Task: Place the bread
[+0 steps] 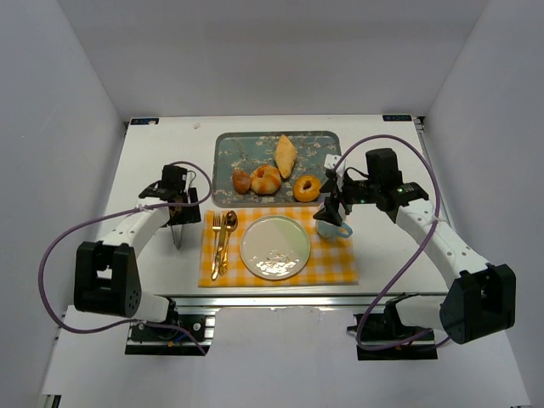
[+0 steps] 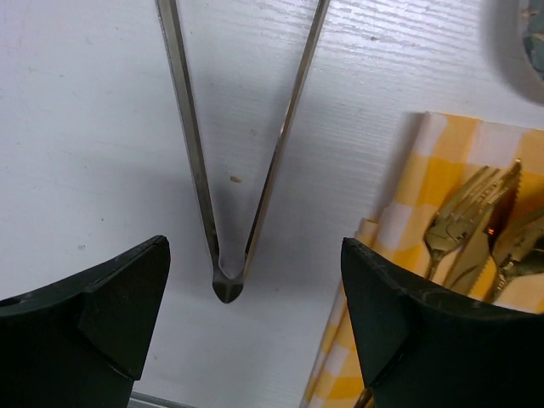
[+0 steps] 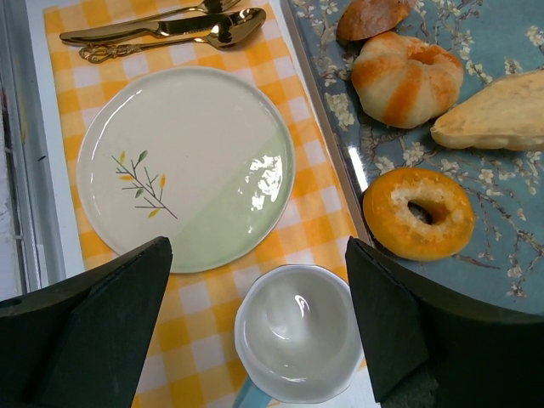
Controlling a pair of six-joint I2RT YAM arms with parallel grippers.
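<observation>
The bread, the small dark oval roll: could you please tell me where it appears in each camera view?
Top external: the bread lies at the left end of the tray, beside the knotted bun.
Left wrist: not in view.
Right wrist: the bread is at the top edge, above the knotted bun.
Shared landmark: the gold cutlery on the checked mat.
</observation>
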